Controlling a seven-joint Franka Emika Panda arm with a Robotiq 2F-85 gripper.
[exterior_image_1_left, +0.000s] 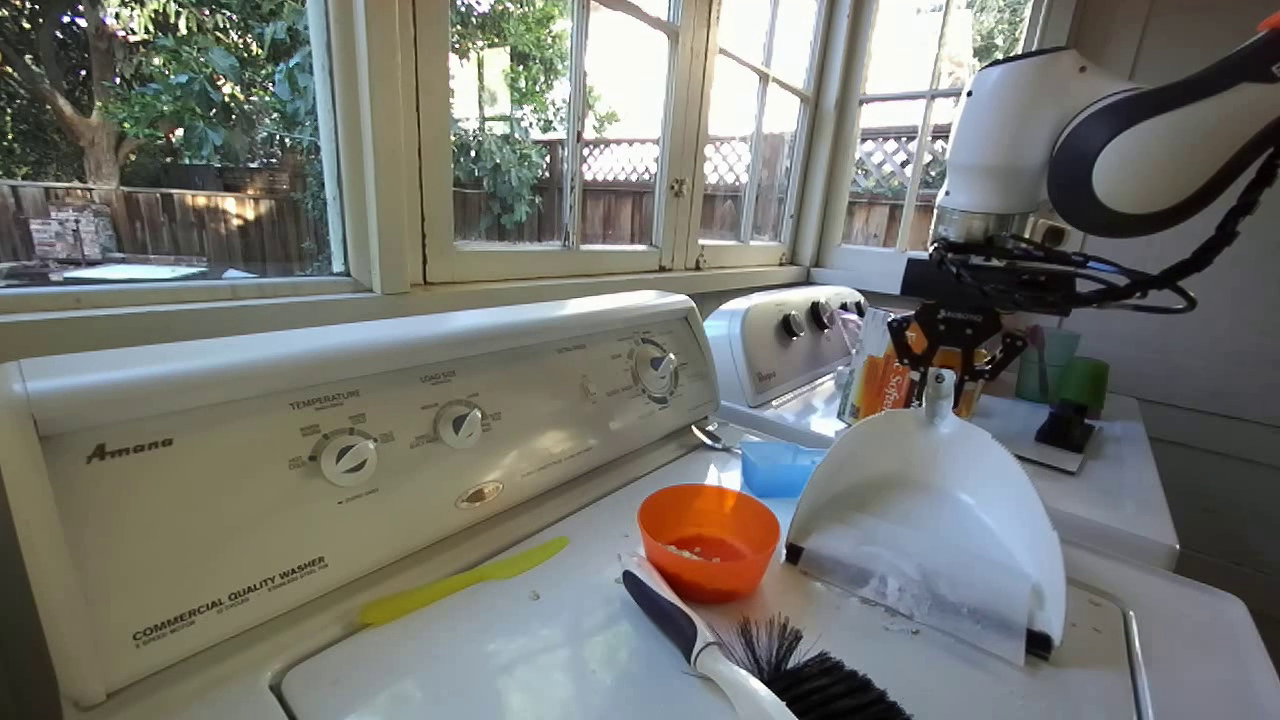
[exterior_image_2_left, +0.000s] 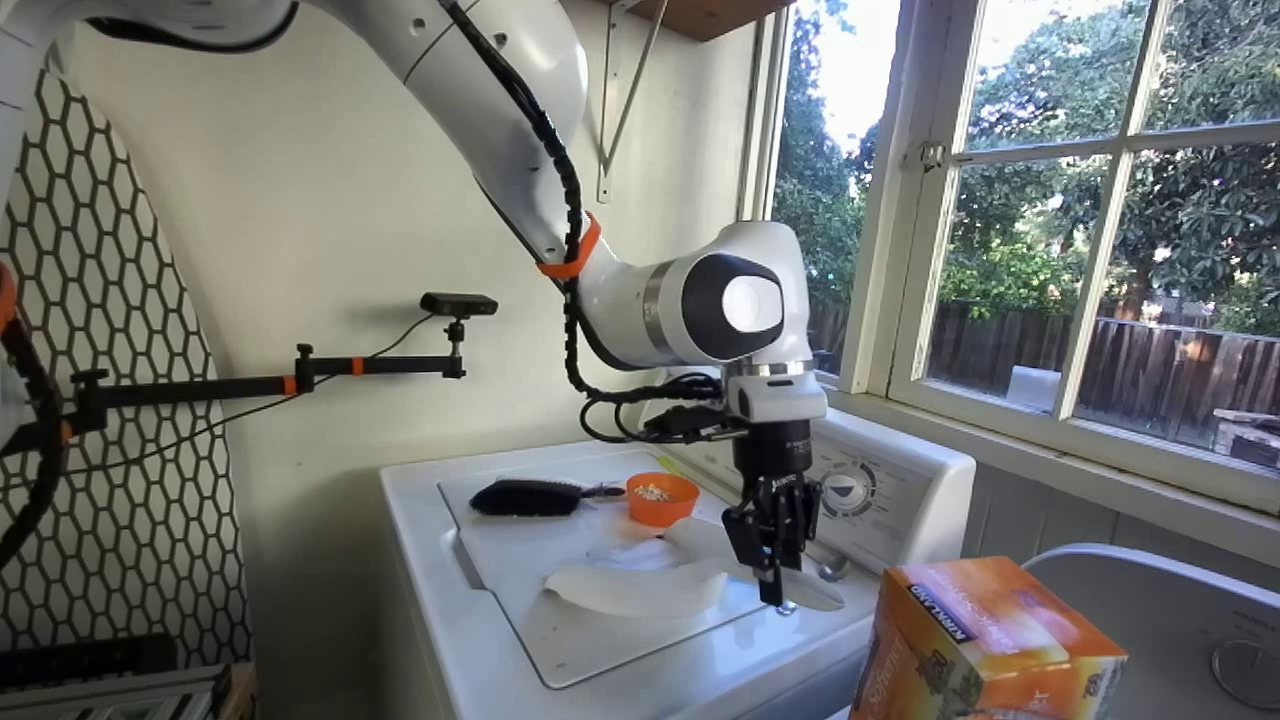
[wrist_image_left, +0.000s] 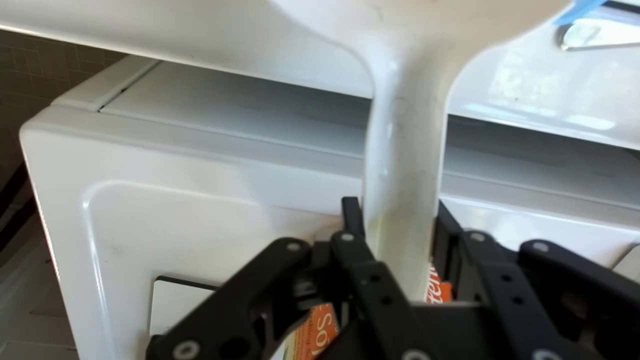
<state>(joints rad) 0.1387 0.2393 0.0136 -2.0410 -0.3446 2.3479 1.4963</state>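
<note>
My gripper (exterior_image_1_left: 940, 398) is shut on the handle of a white dustpan (exterior_image_1_left: 930, 470). In the wrist view the dustpan's handle (wrist_image_left: 405, 150) stands between both fingers (wrist_image_left: 397, 210). The dustpan is tilted, handle up, with its front lip at the washer lid; white debris (exterior_image_1_left: 905, 590) lies near the lip. The dustpan also shows in an exterior view (exterior_image_2_left: 640, 590), partly hidden by glare. An orange bowl (exterior_image_1_left: 708, 580) with small pale bits inside stands beside it. A brush with black bristles (exterior_image_1_left: 835, 685) and a white and dark handle lies in front of the bowl.
A blue scoop (exterior_image_1_left: 780, 468) and a metal spoon (exterior_image_1_left: 712, 436) lie behind the bowl. A yellow knife (exterior_image_1_left: 465, 580) lies by the washer's control panel (exterior_image_1_left: 530, 400). An orange box (exterior_image_2_left: 990, 640) and green cups (exterior_image_1_left: 1082, 385) stand on the neighbouring machine. Windows line the back.
</note>
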